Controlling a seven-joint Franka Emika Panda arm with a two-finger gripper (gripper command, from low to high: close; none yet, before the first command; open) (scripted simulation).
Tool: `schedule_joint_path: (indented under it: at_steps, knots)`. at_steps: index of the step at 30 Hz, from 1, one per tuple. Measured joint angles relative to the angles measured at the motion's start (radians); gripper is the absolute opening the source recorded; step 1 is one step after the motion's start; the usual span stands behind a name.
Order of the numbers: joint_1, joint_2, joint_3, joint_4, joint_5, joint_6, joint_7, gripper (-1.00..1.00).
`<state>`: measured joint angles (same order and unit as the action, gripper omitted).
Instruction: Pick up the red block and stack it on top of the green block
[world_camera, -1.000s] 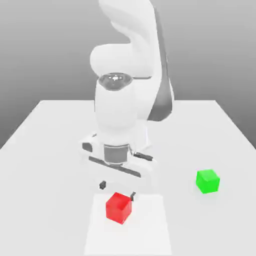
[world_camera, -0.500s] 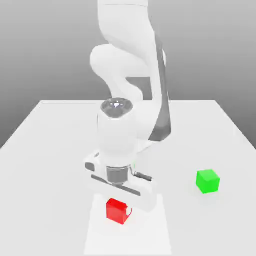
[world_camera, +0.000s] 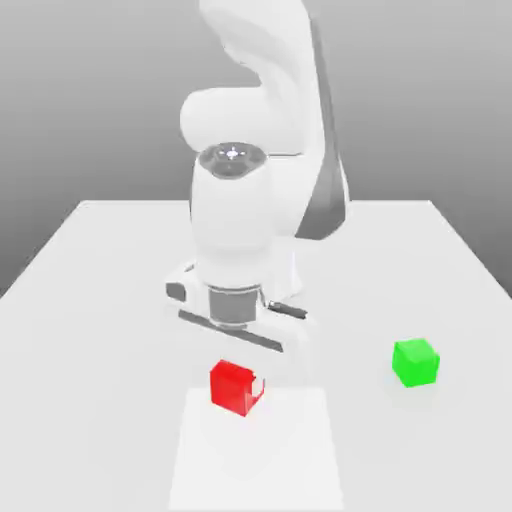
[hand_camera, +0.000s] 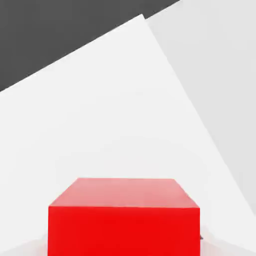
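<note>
End effector: clamped on the red block, pointing down.
Red block: held just above the counter.
Green block: on the counter, well apart toward the exterior view's right.

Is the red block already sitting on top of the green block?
No, the red block is under the gripper, well apart from the green block toward the exterior view's left.

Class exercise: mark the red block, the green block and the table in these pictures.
red block (world_camera: 231, 386): exterior view, front face.
green block (world_camera: 415, 362): exterior view, middle of the cube.
table (world_camera: 90, 300): exterior view, bare top surface.
</note>
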<state>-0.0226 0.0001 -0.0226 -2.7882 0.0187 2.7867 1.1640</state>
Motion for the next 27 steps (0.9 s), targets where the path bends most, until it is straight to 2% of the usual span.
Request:
schedule_joint_path:
  at_steps: [2,5,15,22,27]
  knots:
    - [-0.002,-0.014,0.042,-0.007,0.025,-0.011,-0.093,-1.0]
    - [0.125,-0.036,0.105,-0.018,0.062,-0.027,-0.248,-1.0]
    - [0.371,-0.126,0.199,-0.053,0.117,-0.08,-0.744,-1.0]
    - [0.537,-0.195,0.274,-0.078,0.103,-0.114,-1.049,-1.0]
    - [0.535,-0.056,0.29,-0.077,0.026,0.023,-1.039,-1.0]
